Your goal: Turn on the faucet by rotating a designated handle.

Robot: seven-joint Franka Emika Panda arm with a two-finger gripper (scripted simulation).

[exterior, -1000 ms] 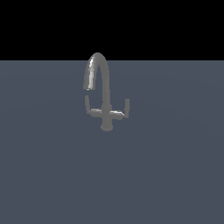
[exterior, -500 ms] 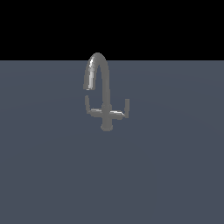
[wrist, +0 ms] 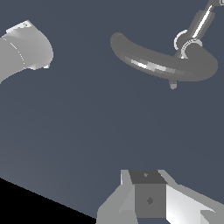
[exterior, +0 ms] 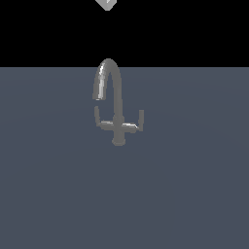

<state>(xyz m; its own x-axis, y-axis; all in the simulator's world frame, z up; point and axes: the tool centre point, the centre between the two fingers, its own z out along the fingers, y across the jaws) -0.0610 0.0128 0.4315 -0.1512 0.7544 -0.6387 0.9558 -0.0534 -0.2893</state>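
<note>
I am hovering my gripper [wrist: 148, 199] high above the faucet [exterior: 114, 104]; jaws' opening cannot be told, nothing held. Its handle [exterior: 99, 120] is projecting toward the exterior view's left: thin, rigid, likely slippery; engaging its upturned tip.

End effector [wrist: 148, 199]: pale grey angular housing, darker grey square block in the middle with a small diamond mark. Rounded light-grey arm link [wrist: 24, 50] beside it. Exterior view shows only a pale sliver, probably the arm.
</note>
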